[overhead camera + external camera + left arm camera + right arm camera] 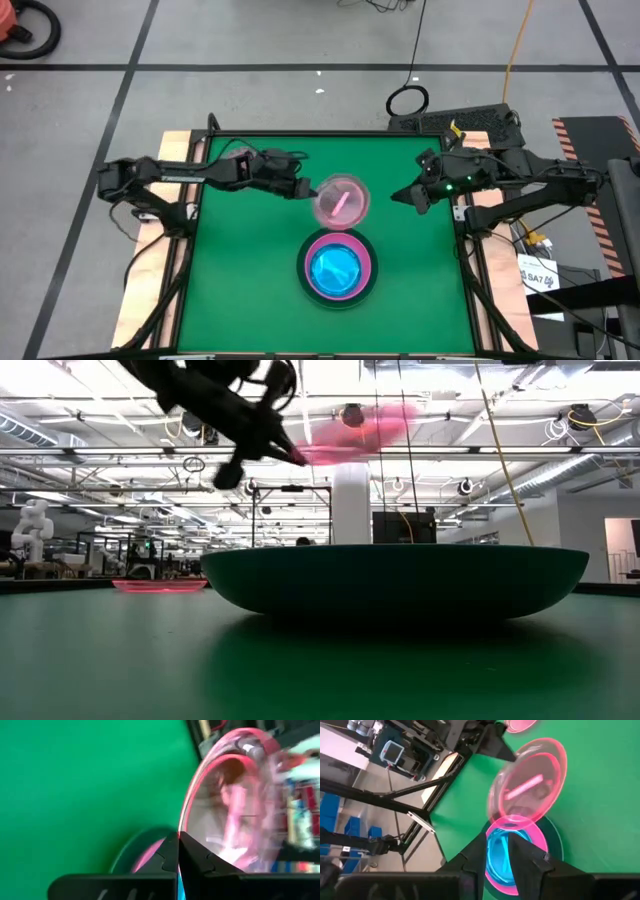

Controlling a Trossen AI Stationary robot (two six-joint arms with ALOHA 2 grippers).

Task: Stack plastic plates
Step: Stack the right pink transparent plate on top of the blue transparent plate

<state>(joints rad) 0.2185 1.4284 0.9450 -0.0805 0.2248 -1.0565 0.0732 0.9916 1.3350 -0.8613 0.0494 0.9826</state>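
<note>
A stack stands on the green table near its front middle: a dark green plate (pixel 373 284) at the bottom, a hot pink plate (pixel 309 262) in it, a cyan plate (pixel 336 270) on top. Just beyond the stack and above the table hangs a translucent pink plate (pixel 342 200), with my left gripper (pixel 308 190) shut on its left edge. My right gripper (pixel 400 196) hovers to the plate's right, raised, open and holding nothing; in its wrist view the stack shows between its fingers (pixel 530 862). My left gripper pinches the translucent pink plate's rim (pixel 181 827) between its two fingers, at the edge nearest the table's left side. The fingers come from the left, slanting downward. The plate (pixel 355 435) is lifted clear of the table and the stack, reaching out past the fingertips, roughly level.
Another pink plate (pixel 160 585) (pixel 520 724) lies flat on the table toward its far left, also seen beyond the left arm. Green mat lies bare left and right of the stack. Wooden table edges (pixel 180 150) frame the mat.
</note>
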